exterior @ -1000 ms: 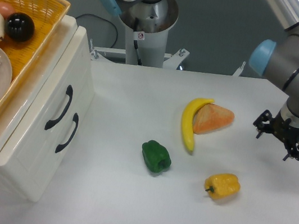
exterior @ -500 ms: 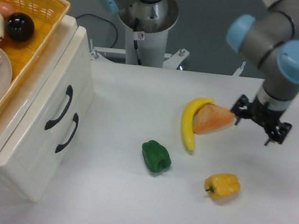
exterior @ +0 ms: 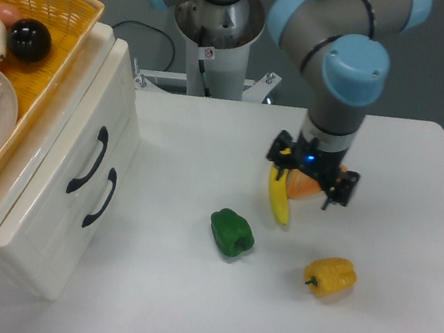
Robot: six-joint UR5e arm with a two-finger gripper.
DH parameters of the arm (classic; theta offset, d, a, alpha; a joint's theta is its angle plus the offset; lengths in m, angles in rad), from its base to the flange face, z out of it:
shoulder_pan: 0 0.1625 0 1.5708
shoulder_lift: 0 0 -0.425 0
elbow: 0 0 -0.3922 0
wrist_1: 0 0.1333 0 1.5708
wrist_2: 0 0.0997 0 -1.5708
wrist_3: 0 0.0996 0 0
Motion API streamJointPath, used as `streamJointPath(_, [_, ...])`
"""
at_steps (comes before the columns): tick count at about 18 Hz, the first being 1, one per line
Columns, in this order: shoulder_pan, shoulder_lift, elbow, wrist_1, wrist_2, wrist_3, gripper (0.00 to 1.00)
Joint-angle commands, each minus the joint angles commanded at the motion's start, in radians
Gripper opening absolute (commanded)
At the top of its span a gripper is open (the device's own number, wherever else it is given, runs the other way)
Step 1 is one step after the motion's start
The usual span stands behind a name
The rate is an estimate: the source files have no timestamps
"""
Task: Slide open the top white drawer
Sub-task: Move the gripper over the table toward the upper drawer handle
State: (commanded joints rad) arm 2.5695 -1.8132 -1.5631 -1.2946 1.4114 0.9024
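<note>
The white cabinet stands at the left edge of the table. The top white drawer [exterior: 77, 122] is pushed in flush, and its black curved handle [exterior: 88, 160] sits just above the like handle of the lower drawer [exterior: 101, 196]. My gripper [exterior: 311, 176] is far to the right of the cabinet. It hangs over the yellow banana [exterior: 278, 199] and an orange wedge [exterior: 305, 187]. Its black fingers are spread and hold nothing.
A wicker basket [exterior: 50, 0] with a black ball, pale fruit and a clear bowl sits on top of the cabinet. A green pepper [exterior: 232, 233] and a yellow pepper [exterior: 330, 277] lie on the white table. The arm's base [exterior: 217, 35] stands at the back.
The arm has swung left from the table's right side, bringing the gripper over the banana and orange wedge. The drawer and the objects have not moved.
</note>
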Motion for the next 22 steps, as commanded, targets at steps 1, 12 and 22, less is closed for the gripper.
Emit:
streamJointPath(1, [-0.008, -0.002, 0.000, -0.006, -0.018, -0.040, 1.00])
streamJointPath(12, [-0.149, -0.009, -0.003, -0.009, -0.141, -0.407, 1.00])
streamJointPath(22, [-0.210, -0.008, -0.003, -0.026, -0.252, -0.442, 1.00])
